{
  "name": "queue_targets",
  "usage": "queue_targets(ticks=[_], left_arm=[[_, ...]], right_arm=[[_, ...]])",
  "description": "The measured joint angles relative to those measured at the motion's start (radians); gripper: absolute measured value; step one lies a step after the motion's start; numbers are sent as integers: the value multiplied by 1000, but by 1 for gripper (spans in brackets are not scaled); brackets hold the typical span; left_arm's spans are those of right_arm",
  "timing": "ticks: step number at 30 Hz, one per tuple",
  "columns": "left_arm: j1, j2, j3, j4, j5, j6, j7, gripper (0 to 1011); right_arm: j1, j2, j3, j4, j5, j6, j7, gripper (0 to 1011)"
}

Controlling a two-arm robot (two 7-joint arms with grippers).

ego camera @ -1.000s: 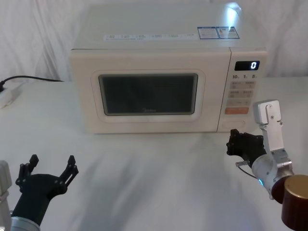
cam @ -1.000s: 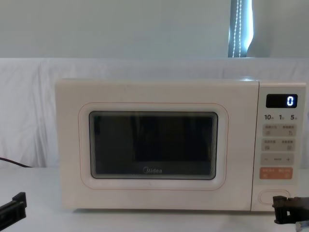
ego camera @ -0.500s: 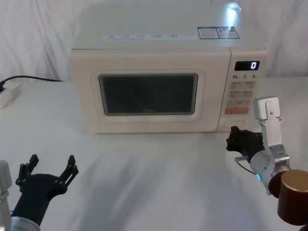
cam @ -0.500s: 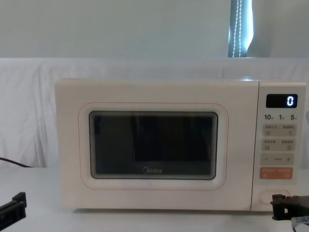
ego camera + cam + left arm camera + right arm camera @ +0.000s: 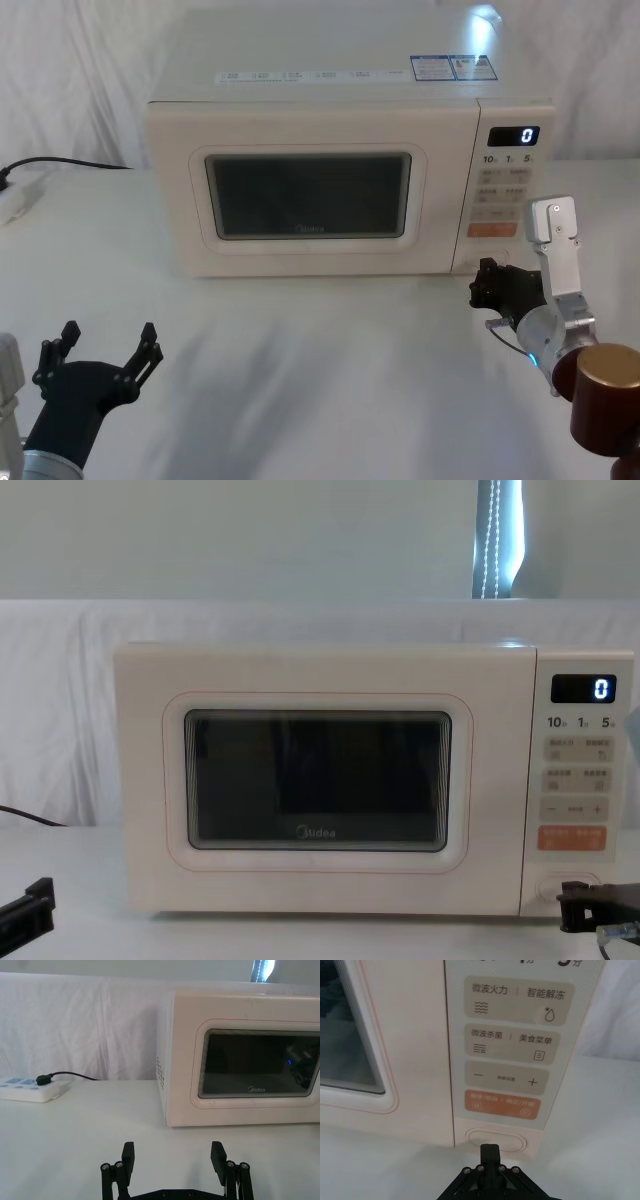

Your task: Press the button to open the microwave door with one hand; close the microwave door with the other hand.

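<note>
The button (image 5: 496, 1140) sits just ahead of the right gripper (image 5: 489, 1151), jaws pinched together, empty. Drifting upward risks hitting the orange key (image 5: 501, 1104). The left gripper (image 5: 173, 1160) idles, jaws spread.

**Colours by the claws**

Right gripper (image 5: 490, 1149): black, fingers pinched together. Just ahead of its tip, cream pill-shaped button (image 5: 496, 1139) w/ thin outline; above that, orange rectangular key (image 5: 501, 1104), then beige keys w/ grey print. Microwave door (image 5: 308, 195): cream-white, dark glass window, thin pinkish outline, grey Midea logo. Left gripper (image 5: 173, 1161): black, fingers spread. White tablecloth (image 5: 75, 1125) under it, white power strip (image 5: 27, 1089) w/ black cord off to its side.
</note>
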State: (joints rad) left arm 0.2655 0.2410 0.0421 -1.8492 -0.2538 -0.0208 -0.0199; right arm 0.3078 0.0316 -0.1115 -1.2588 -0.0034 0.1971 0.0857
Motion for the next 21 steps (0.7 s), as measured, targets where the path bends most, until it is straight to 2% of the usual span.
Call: queue_targets(ticks=[11,21], left_arm=[[0,0,0,0,0,0,0,1001],[0,0,0,0,0,0,0,1001]], right_arm=[[29,-4,10,37,-5,-9,-8,0],[28,-9,13,37,-15,-5,-18,0]])
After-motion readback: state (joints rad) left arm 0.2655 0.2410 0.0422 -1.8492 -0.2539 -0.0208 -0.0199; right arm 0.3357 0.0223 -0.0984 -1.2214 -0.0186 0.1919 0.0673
